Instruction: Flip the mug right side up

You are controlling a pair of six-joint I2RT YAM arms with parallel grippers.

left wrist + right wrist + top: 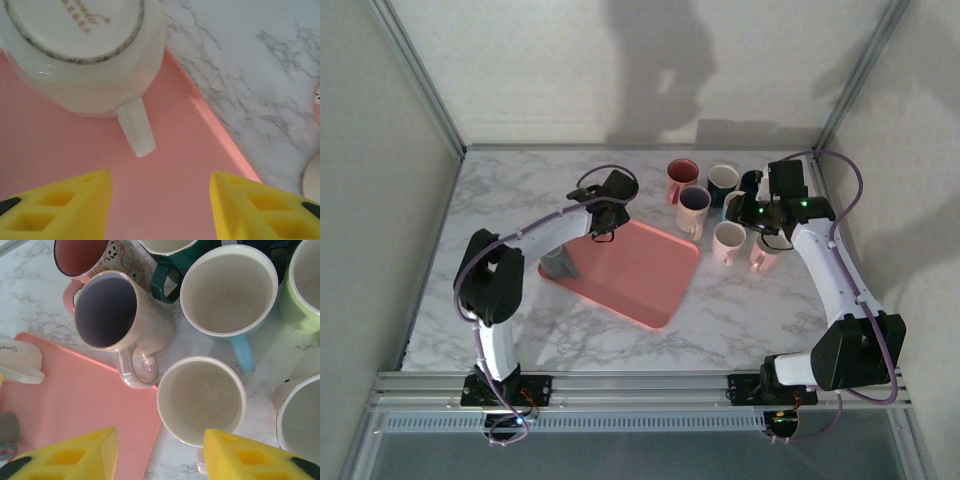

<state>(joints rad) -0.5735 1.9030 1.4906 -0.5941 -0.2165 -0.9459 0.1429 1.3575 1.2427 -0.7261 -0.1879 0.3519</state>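
Left hand [160, 197] half-open, empty, near upside-down mug [80, 55]

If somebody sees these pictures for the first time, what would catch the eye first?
The pink tray in the middle of the marble table stands out first. On it, a white mug sits upside down, just ahead of the left gripper, whose jaws are open. To the right of the tray, upright mugs crowd together.
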